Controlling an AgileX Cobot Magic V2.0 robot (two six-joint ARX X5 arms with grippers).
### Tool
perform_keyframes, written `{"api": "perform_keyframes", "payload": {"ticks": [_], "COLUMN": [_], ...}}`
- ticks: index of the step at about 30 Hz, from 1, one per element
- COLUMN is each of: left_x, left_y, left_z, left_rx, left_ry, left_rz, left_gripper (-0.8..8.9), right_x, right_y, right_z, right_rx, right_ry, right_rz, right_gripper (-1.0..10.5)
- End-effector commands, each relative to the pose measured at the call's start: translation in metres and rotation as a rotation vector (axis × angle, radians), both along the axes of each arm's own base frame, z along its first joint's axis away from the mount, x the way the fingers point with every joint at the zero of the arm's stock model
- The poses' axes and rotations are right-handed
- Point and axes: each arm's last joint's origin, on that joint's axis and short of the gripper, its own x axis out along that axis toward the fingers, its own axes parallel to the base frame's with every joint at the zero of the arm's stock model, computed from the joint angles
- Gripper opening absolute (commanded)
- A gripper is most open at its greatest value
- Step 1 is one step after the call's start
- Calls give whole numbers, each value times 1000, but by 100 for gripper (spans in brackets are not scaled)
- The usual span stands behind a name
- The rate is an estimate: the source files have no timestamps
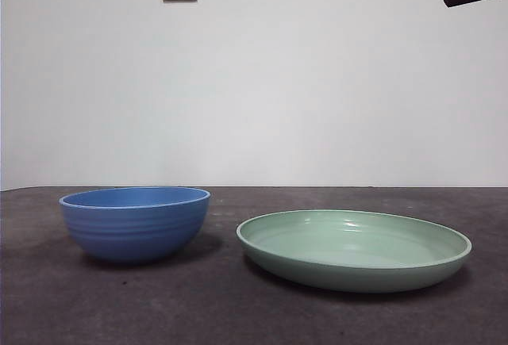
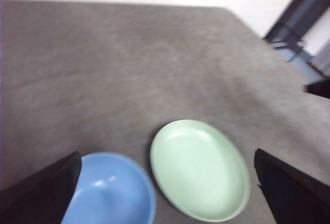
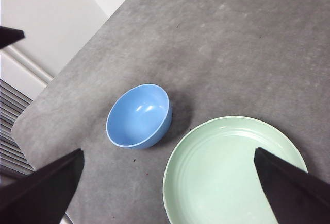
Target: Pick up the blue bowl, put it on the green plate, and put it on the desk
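My left gripper (image 2: 165,193) hangs high over the desk (image 1: 159,313) with jaws spread wide and nothing between them, and my right gripper (image 3: 165,193) is likewise wide and empty. Both show only as dark tips in the front view. The blue bowl (image 1: 135,222) stands upright beside the green plate (image 1: 354,248), near but not touching. My worry is the glossy rim: a shallow pinch could slip, or tip the bowl against the plate and shove it.

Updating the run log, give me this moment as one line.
blue bowl: on desk, beside green plate, apart | plate: empty | left claw: open, raised | right claw: open, raised | step: pickup not begun
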Motion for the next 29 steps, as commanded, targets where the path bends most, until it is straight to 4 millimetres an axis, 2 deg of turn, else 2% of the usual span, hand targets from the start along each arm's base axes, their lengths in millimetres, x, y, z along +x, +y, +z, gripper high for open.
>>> {"api": "perform_keyframes", "payload": {"ticks": [1, 9, 12, 24, 29], "left_x": [9, 43, 59, 112, 126], "left_y": [1, 2, -1, -12, -15], "left_z": [-3, -49, -65, -133, -153], "left_rx": [11, 108, 129, 205, 211], "left_ry": [79, 411, 478, 637, 660], "left_rz": [82, 120, 118, 88, 89], "left_gripper": [592, 592, 592, 589, 572], "right_x": [1, 0, 0, 0, 0], "right_y": [1, 1, 1, 1, 1], "right_z": [6, 6, 6, 6, 6], "right_rx": [0, 5, 6, 6, 6], "right_ry": [-29, -24, -24, -24, -24], "right_rz": [11, 8, 8, 8, 8], "right_gripper": [637, 637, 637, 637, 637]}}
